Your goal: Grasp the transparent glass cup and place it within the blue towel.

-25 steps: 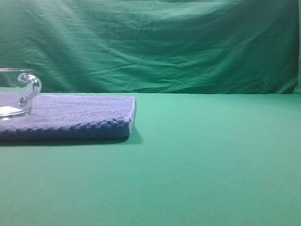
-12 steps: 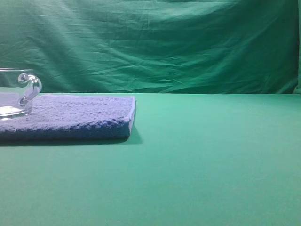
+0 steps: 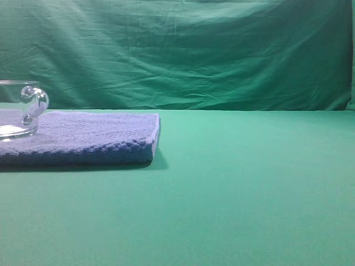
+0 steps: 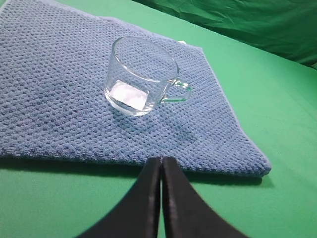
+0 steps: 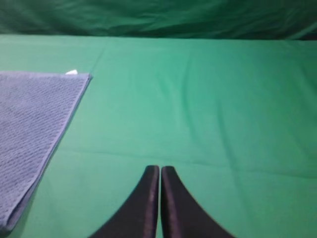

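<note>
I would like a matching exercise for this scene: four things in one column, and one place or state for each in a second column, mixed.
Things:
1. transparent glass cup
2. blue towel
3. left hand
4. right hand

Places or states:
A. shut, over bare green cloth beside the towel
B. lies flat on the green table
C. shut, just before the towel's near edge
D. stands upright on the towel

Pairs: 1-D, 2-B, 3-C, 4-A

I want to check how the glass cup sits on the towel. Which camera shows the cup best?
The left wrist view: the transparent glass cup shows whole, upright on the blue towel, handle pointing right. The exterior high view crops it at the left edge, showing mostly the handle. The right wrist view shows no cup.
</note>
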Action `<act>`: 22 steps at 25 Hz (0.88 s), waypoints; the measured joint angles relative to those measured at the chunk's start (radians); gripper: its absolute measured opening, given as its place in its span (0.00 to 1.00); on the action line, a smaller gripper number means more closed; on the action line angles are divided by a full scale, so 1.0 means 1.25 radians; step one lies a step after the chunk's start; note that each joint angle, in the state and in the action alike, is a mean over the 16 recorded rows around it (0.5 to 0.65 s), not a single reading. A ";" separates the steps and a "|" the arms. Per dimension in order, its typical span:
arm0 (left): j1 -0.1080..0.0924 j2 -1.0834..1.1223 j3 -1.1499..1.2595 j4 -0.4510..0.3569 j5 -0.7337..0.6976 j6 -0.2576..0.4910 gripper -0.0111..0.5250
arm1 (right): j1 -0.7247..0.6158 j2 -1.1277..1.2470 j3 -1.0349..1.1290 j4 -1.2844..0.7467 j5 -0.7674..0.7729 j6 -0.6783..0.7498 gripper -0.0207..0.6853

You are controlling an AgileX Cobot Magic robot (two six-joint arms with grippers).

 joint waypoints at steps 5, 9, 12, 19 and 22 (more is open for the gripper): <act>0.000 0.000 0.000 0.000 0.000 0.000 0.02 | -0.028 -0.131 0.134 0.000 -0.054 -0.014 0.03; 0.000 0.000 0.000 0.000 0.000 0.000 0.02 | -0.036 -0.231 0.220 -0.001 -0.071 -0.024 0.03; 0.000 0.000 0.000 0.000 0.000 0.000 0.02 | -0.037 -0.295 0.265 -0.005 -0.062 -0.029 0.03; 0.000 0.000 0.000 -0.001 0.000 0.000 0.02 | -0.038 -0.385 0.312 -0.020 -0.007 -0.030 0.03; 0.000 0.000 0.000 -0.001 0.000 0.000 0.02 | -0.038 -0.401 0.314 -0.029 0.023 -0.030 0.03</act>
